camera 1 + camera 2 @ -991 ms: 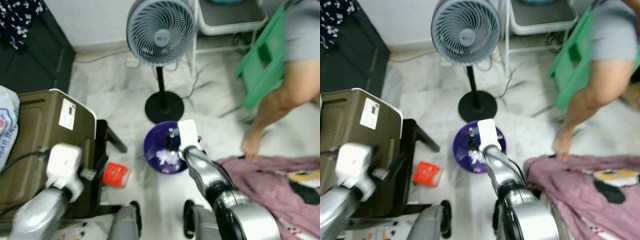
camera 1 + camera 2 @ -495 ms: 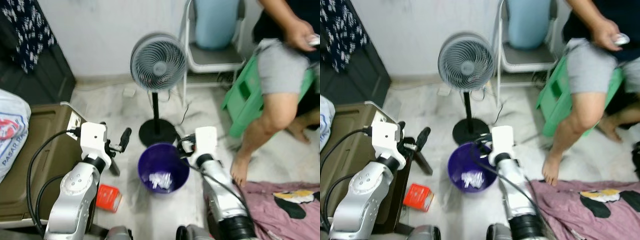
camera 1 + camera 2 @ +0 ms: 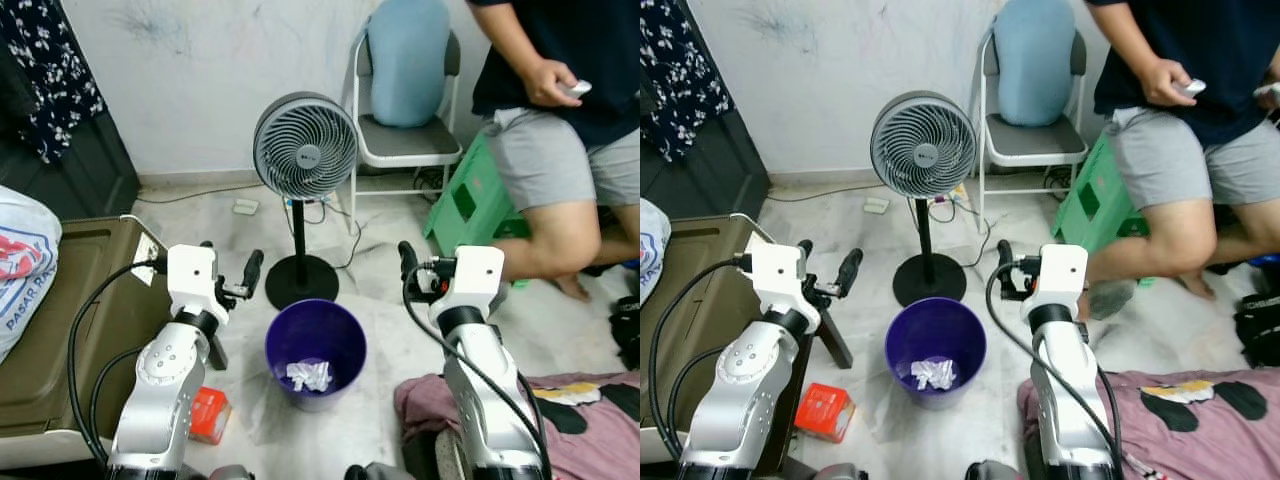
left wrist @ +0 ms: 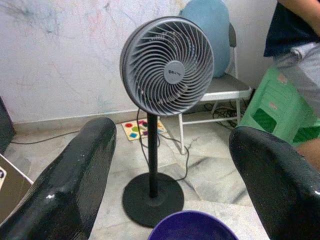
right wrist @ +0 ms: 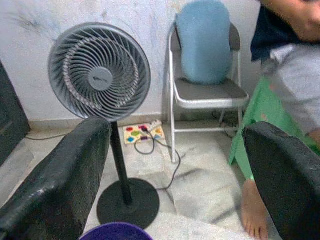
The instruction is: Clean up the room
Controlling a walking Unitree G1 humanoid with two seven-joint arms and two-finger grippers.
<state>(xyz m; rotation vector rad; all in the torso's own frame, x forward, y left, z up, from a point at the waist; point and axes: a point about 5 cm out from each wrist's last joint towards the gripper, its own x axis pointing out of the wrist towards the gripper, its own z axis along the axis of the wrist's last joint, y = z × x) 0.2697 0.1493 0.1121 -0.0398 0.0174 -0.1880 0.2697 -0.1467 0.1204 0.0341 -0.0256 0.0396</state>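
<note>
The purple bin (image 3: 315,350) stands upright on the floor (image 3: 385,330), mouth up, right between the two arms, and crumpled white paper (image 3: 309,375) lies at its bottom. Left hand (image 3: 228,270) is raised just to the bin's left, fingers spread wide and holding nothing; in its wrist view the gap between the black fingers (image 4: 70,180) frames the fan (image 4: 167,67) and the bin's rim. Right hand (image 3: 408,272) hangs just right of the bin, also open and empty, fingers pointing toward the fan's stand. The fan stands upright just behind the bin, head facing the robot. A small red box (image 3: 210,415) lies flat on the floor beside the left arm, near the bin. At the robot's left is a brown case (image 3: 60,330) with a white bag (image 3: 20,270) on it. A pink cloth (image 3: 560,400) lies spread on the floor at the right. A person (image 3: 560,130) sits on a green stool (image 3: 465,205) beside a chair (image 3: 405,140) with a blue cushion (image 3: 405,60).
</note>
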